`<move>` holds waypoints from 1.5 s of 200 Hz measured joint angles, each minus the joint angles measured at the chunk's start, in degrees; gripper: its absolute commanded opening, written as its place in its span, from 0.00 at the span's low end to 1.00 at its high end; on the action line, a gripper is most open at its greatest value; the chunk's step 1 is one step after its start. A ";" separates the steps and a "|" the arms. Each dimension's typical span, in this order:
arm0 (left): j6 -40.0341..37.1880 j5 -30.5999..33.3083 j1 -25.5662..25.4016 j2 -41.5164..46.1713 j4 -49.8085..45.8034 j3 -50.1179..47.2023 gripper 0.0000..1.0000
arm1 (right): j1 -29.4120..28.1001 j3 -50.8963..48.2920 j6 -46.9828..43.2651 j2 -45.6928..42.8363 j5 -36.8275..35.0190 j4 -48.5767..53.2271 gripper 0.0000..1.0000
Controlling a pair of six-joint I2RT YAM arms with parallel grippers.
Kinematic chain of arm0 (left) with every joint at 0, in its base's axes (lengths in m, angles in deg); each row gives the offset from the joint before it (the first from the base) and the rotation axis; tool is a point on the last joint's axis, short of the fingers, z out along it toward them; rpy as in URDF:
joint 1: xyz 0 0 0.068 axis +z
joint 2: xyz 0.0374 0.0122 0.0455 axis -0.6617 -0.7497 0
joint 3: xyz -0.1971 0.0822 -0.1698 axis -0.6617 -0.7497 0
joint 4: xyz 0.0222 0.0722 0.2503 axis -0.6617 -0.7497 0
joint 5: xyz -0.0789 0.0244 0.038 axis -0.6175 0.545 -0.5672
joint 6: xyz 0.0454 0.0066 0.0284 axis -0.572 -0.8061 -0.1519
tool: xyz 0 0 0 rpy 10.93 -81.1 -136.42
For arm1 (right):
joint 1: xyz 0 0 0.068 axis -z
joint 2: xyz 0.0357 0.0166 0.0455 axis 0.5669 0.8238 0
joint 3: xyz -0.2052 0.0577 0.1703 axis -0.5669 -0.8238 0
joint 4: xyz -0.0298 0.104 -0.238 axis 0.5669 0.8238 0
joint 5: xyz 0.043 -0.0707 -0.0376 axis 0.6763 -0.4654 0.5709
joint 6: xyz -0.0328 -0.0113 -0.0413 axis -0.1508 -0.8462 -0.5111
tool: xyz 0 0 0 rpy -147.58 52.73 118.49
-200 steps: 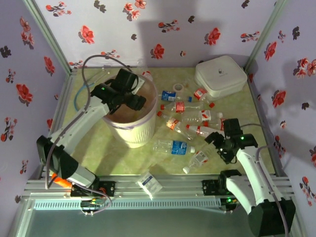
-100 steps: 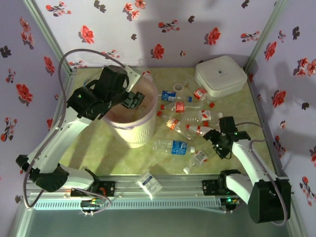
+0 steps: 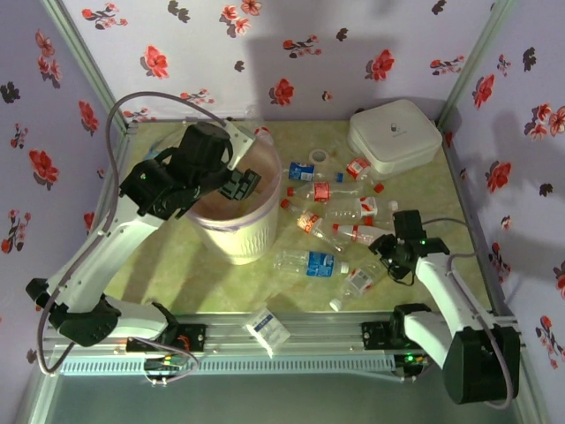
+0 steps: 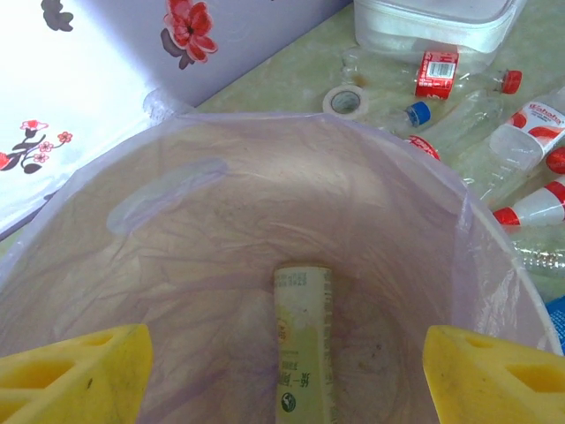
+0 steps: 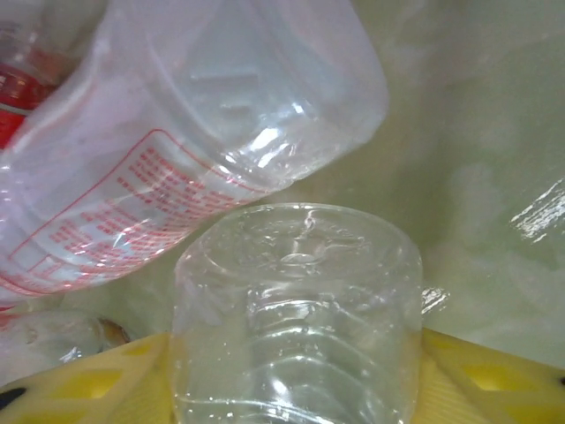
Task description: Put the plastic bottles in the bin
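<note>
The white ribbed bin (image 3: 238, 237) with its pinkish liner (image 4: 221, 221) stands left of centre. My left gripper (image 3: 240, 184) (image 4: 282, 380) hangs open over its mouth, nothing between the yellow fingers (image 4: 75, 375). A bottle with a pale green label (image 4: 302, 353) lies on the bin's bottom. Several plastic bottles (image 3: 322, 191) lie scattered right of the bin, one blue-labelled (image 3: 314, 263). My right gripper (image 3: 395, 253) (image 5: 296, 389) is low among them, open, straddling a clear bottle (image 5: 296, 300) whose sides touch both fingers (image 5: 490, 380). A red-printed bottle (image 5: 177, 150) lies just beyond.
A flat white rounded-square box (image 3: 395, 135) sits at the back right, with a tape roll (image 3: 319, 156) (image 4: 345, 100) near it. A small white-blue packet (image 3: 267, 327) lies at the front edge. Flowered walls close in the back and both sides.
The left arm's elbow swung out to the left while its gripper stayed over the bin. The right gripper pushed forward and down onto the clear bottle.
</note>
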 measured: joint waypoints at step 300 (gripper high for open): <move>11.04 -15.15 -9.53 -26.86 -0.72 29.18 0.78 | -10.88 39.85 6.08 12.94 30.91 -33.22 0.41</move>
